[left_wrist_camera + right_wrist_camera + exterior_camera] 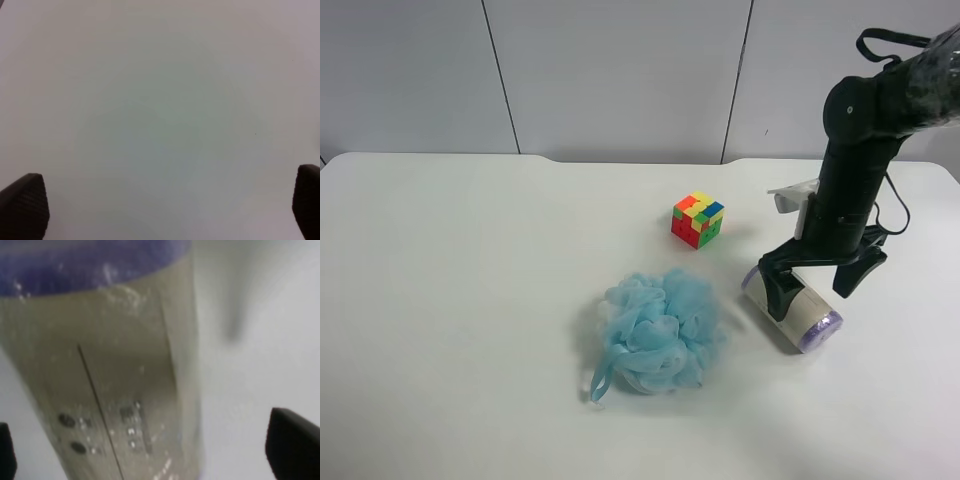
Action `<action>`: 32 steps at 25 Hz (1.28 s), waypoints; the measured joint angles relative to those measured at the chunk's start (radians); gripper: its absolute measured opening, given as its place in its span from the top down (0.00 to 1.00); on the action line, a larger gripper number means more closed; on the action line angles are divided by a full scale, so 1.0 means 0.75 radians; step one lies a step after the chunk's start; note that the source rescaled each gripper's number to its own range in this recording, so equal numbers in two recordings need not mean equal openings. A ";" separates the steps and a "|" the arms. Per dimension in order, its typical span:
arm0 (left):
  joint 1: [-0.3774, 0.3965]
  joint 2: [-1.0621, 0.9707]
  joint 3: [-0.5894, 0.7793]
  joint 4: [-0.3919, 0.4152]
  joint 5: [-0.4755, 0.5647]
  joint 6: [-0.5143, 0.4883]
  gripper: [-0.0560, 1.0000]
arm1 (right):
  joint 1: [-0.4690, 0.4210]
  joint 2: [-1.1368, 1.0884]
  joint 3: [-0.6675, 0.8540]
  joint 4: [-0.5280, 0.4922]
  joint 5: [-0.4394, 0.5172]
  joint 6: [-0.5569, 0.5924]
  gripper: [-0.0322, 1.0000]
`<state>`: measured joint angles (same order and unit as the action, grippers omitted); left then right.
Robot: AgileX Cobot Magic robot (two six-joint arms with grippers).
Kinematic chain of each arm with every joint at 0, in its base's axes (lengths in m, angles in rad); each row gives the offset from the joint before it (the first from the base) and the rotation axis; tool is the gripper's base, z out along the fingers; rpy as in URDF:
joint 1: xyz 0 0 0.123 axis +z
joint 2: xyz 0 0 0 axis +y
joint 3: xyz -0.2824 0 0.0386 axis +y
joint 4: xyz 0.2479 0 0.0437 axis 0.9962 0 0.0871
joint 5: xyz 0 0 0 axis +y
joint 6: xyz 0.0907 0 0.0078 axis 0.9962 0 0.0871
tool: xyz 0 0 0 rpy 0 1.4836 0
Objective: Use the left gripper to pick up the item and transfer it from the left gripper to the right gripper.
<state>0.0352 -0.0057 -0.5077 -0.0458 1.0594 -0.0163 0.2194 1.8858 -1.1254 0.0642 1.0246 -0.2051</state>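
Note:
The item (817,325), a cream-white cylinder with purple ends, lies on its side on the white table (470,300) at the exterior high view's right. My right gripper (812,295), on the arm with the white bracket, stands open straddling it, one finger on each side. In the right wrist view the item (115,365) fills the picture close up, with black marks on its side, and the right gripper (150,447) shows only a dark fingertip (292,442) at each lower corner, apart from it. My left gripper (165,210) is open over bare table, holding nothing.
A multicoloured puzzle cube (697,219) sits behind and to the left of the item. A blue mesh bath pouf (658,332) lies just left of it, near the table's middle. The left arm does not show in the exterior high view.

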 joint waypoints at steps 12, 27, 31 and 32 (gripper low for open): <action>0.000 0.000 0.000 0.000 0.000 0.000 0.00 | 0.000 -0.398 -0.231 -0.011 0.245 0.026 0.01; 0.000 0.000 0.000 0.000 0.000 0.000 0.00 | 0.000 -1.081 0.032 0.031 0.250 0.047 0.00; 0.000 0.000 0.000 0.000 0.000 0.000 0.00 | 0.000 -1.281 0.201 0.032 0.254 0.047 0.00; 0.000 0.000 0.000 0.000 0.000 0.000 0.00 | 0.000 -1.324 0.245 0.034 0.254 0.047 0.00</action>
<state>0.0352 -0.0057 -0.5077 -0.0458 1.0594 -0.0163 0.2194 0.8925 -0.9416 0.0895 1.2149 -0.1698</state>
